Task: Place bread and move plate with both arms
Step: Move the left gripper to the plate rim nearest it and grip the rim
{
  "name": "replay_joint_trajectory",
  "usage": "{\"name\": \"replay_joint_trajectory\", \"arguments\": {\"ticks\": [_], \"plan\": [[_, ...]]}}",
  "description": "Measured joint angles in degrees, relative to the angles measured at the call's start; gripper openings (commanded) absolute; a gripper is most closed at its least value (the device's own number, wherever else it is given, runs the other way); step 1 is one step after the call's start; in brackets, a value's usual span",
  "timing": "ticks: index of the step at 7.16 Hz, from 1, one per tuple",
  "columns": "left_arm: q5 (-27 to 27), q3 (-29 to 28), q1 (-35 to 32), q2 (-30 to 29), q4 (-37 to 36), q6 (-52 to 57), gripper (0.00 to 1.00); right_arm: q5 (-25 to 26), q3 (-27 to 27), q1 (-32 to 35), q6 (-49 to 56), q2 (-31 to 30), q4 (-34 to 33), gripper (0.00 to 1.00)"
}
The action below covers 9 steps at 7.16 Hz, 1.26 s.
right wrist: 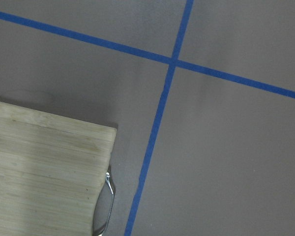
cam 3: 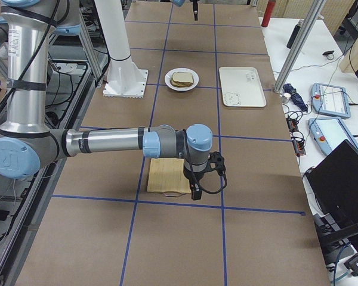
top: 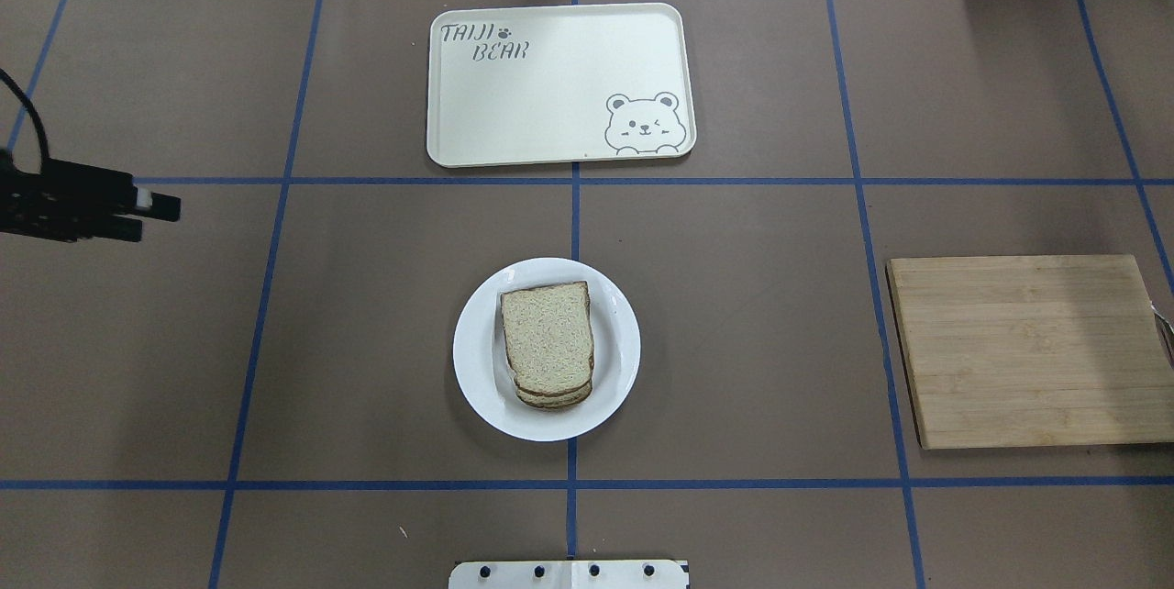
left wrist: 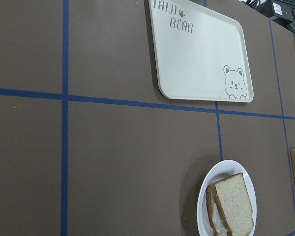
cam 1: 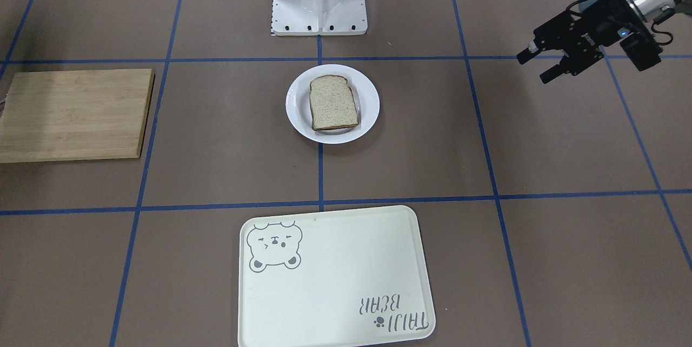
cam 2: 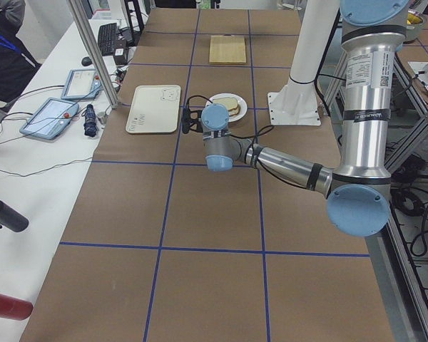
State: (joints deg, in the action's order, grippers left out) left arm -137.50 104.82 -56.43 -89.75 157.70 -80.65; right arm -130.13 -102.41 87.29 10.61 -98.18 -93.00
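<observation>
Black, with its two fingers spread and nothing between them, the left tool hangs above the left side of the bench. It is well apart from the plate, and its fingers point in toward the middle. The right tool shows only in the side view, hanging tip-down over an edge of the bamboo cutting board on the robot's right. Its fingers are apart.

Between the two arms, the glossy white plate sits at the centre of the bench, on the blue tape line running out from the white pedestal. The bread lies on the plate, stacked on a second slice. In the left wrist view a bit of white shows between the two slices. Beyond the plate, across a tape line, lies the cream tray with a bear drawing.
</observation>
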Motion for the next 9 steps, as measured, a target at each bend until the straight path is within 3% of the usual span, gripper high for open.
{"name": "replay_joint_trajectory", "arguments": {"ticks": [3, 5, 7, 8, 9], "plan": [[19.7, -4.1, 18.0, -2.5, 7.9, -6.8, 0.95, -0.3, 0.0, 1.7, 0.8, -1.9, 0.3, 1.00], [28.8, -8.9, 25.3, -6.4, 13.1, -11.3, 0.91, -0.3, -0.1, 1.8, 0.8, -2.0, 0.4, 1.00], [35.1, -12.5, 30.0, -10.7, 14.1, -13.6, 0.76, -0.3, -0.2, 1.8, 0.8, -1.9, 0.4, 1.00], [37.0, -14.3, 31.3, -12.6, 14.2, -13.8, 0.62, -0.3, -0.2, 1.8, 0.8, -1.9, 0.4, 1.00], [37.8, -15.8, 31.9, -13.8, 14.2, -13.7, 0.56, -0.3, -0.2, 1.8, 0.8, -1.9, 0.4, 1.00]]}}
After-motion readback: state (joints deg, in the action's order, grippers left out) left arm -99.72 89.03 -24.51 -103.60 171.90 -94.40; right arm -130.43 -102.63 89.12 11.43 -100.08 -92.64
